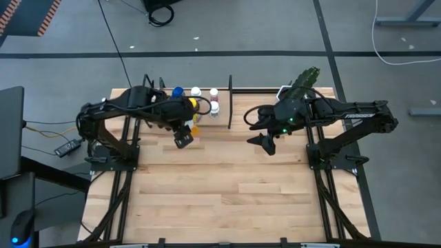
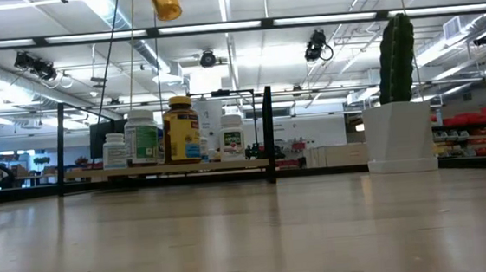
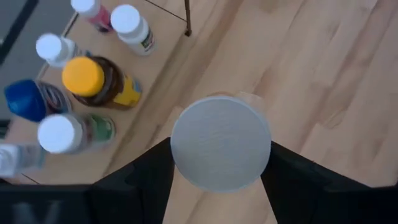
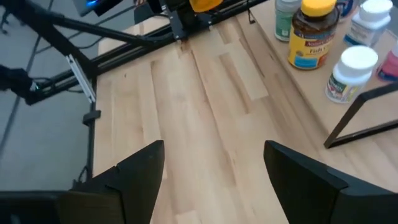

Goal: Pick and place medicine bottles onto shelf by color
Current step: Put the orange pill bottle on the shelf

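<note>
Medicine bottles, a whole cluster of them, are standing on the shelf point(image 1: 220, 121) at the far side of the desk point(image 1: 227, 200), and one more is up in the air! The left gripper point(image 3: 221, 168) has its fingers point(image 3: 146, 180) clamped on either side of a small orange bottle point(image 2: 164, 1), white cap point(image 3: 221, 143) facing the wrist camera, held high above the desk just in front of the shelf's middle. From table height you see only its orange body hanging near the ceiling line, well clear of everything below.

On the shelf itself: the big amber bottle with the yellow lid point(image 3: 93, 81) sits in the middle of the group, a blue bottle point(image 3: 28, 99) just beside it, a green-labelled white-capped one point(image 2: 143, 137) next to that on the near side, and a few more white-capped bottles point(image 3: 130, 28) farther along toward the black upright rod point(image 2: 269, 134). All upright, all packed close together on the middle and right part of the panel.

Over on the other side, the right gripper point(image 4: 211, 165) hangs above bare wood to the right of the shelf, its fingers point(image 4: 140, 168) spread wide with nothing between them, only the planks showing through the gap. Behind that arm, at the desk's far right corner, a white pot with a green cactus point(image 2: 398, 98) stands well apart from the bottles.
</note>
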You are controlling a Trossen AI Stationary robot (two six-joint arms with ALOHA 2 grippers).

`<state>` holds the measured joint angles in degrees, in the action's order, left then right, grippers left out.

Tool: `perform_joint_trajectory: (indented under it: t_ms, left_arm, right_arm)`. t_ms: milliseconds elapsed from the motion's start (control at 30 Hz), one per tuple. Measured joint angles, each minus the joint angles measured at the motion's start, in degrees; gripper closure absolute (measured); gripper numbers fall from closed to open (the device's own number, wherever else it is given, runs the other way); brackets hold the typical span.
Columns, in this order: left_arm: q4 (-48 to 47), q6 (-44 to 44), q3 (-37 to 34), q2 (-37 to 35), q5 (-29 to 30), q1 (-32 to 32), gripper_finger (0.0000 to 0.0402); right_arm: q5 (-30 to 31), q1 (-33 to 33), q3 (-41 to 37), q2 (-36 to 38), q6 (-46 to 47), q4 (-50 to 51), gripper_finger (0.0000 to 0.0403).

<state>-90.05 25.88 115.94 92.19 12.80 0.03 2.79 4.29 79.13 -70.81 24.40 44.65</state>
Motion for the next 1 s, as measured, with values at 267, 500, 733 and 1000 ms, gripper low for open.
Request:
perform_joint_trajectory:
  t_ms: [267,500,733,1000]
  left_arm:
    - [0.0,-11.9,-0.1,-2.3,-0.6,4.5,0.0181]
    - [0.0,-20.3,-0.1,-6.4,-2.5,9.3,0.0184]
    - [0.0,-25.9,-0.1,-9.9,-2.6,15.7,0.0181]
    - [0.0,-28.5,-0.1,-13.1,-2.5,22.1,0.0184]
  right_arm:
    - [2.1,0.0,0.0,0.0,6.6,0.6,0.0121]
    - [3.7,0.0,0.0,0.0,9.8,2.5,0.0121]
    - [5.3,0.0,0.0,0.0,9.5,2.9,0.0121]
    - [9.7,0.0,0.0,0.0,4.8,3.0,0.0121]
